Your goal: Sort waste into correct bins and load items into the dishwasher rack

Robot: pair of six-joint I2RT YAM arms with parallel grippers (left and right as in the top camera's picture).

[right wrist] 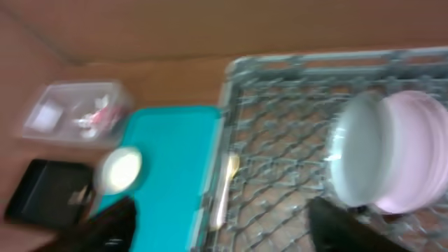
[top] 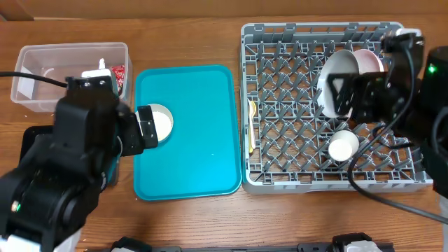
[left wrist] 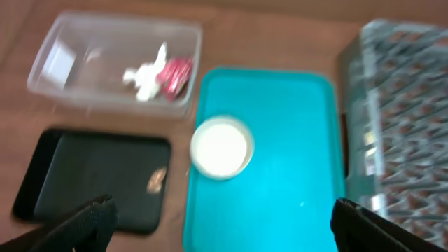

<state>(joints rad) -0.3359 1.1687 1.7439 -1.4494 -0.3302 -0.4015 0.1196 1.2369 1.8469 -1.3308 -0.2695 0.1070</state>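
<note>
While the left arm [top: 70,161] hangs above the left end of the bench [top: 189,224], its jaws stand released and wide apart, the two dark fingers [left wrist: 84,220] at the bottom corners of the left wrist view with nothing between them. Below them lies the black tray [left wrist: 98,178], a small brown scrap [left wrist: 155,180] resting on it near its right edge. Behind it stands the clear tub [left wrist: 112,63], holding a crumpled white tissue [left wrist: 143,77] and a red wrapper [left wrist: 175,73]. Just right of both bins lies the teal tray [left wrist: 280,140], and the small bowl [left wrist: 222,145] sits upright on it at its left edge, mouth up. A tiny white speck [left wrist: 302,204] lies on the teal surface nearer the front.

The right arm [top: 413,98] is over the right side of the dishwasher rack [top: 280,178]. Its jaws are released too, spread wide and gripping nothing, the fingers [right wrist: 105,224] blurred at the lower edge of the right wrist view. In the rack's back right part the grey plate [top: 339,77] stands on edge between pegs, with the pale pink plate [top: 369,61] right behind it; whether they touch cannot be told. The white cup [top: 343,145] sits mouth down nearer the front, and the yellow spoon [top: 251,126] lies along the rack's left wall.
</note>
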